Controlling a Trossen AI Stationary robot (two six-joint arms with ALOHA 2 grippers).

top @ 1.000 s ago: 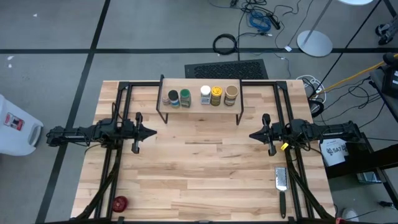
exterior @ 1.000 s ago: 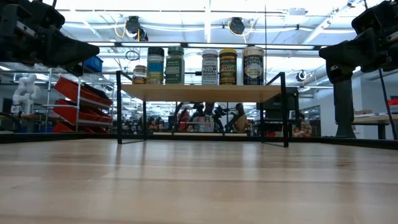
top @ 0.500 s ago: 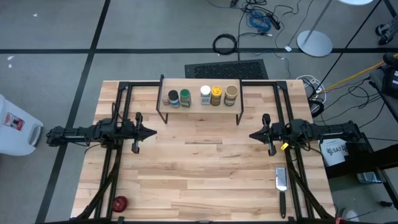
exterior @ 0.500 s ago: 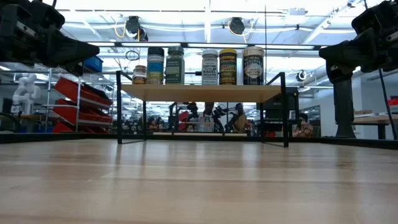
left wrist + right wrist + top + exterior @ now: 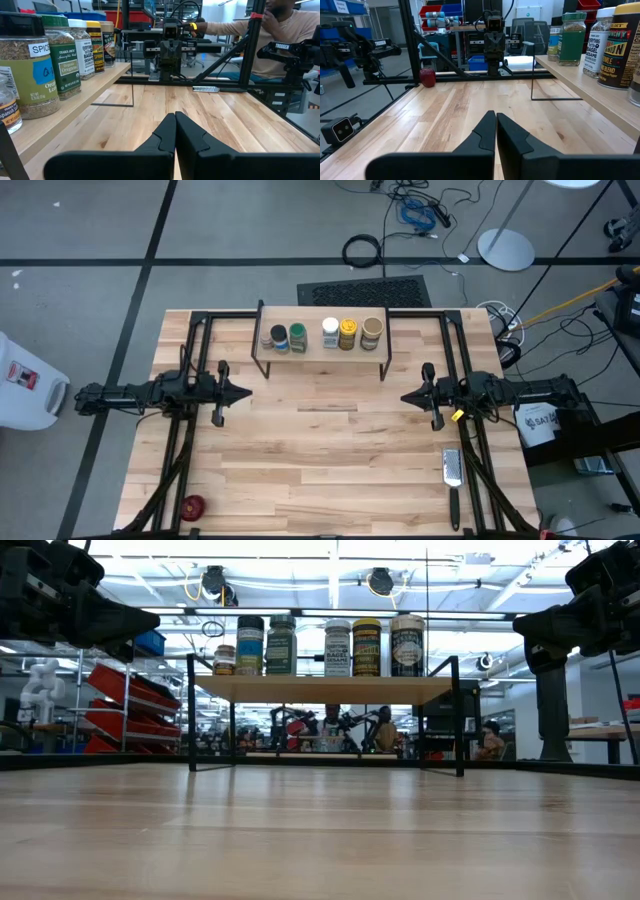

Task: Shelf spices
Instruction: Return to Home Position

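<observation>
Several spice jars point(image 5: 322, 334) stand upright in a row on the wood top of the shelf point(image 5: 320, 350), a low black-legged rack at the table's far middle. The low view shows the jars point(image 5: 338, 648) on the plank point(image 5: 320, 689). My left gripper point(image 5: 247, 392) hangs shut over the table's left side and points toward the middle. My right gripper point(image 5: 404, 397) hangs shut over the right side, facing it. Both are in front of the shelf and apart from it. Each wrist view shows its gripper's shut fingers, left point(image 5: 175, 131) and right point(image 5: 496, 131).
A small red round object point(image 5: 192, 505) lies at the table's near left corner. A flat metal grater with a black handle point(image 5: 452, 470) lies near the right edge. Bare wood lies between the grippers. A person point(image 5: 295, 25) sits beyond the table's right side.
</observation>
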